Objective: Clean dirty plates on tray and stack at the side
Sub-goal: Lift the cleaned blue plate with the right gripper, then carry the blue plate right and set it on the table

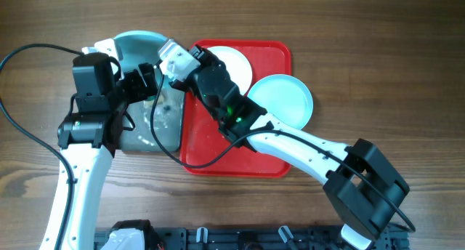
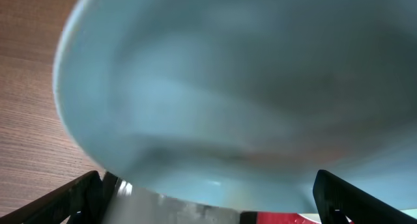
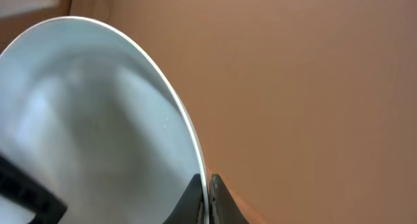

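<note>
Pinching the rim of a pale blue plate (image 1: 136, 43) at upper left, the right pincer (image 3: 207, 195) is clamped on it; the left pincer (image 2: 212, 201) gapes wide beside it. A white plate (image 1: 236, 61) lies on the red tray (image 1: 218, 152), centre.

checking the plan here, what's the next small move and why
Probably level the aqua plate with the right gripper and keep the left one still: its fingers stand wide open either side of the plate, which fills its view, while the right gripper pinches the plate's rim alone.
</note>
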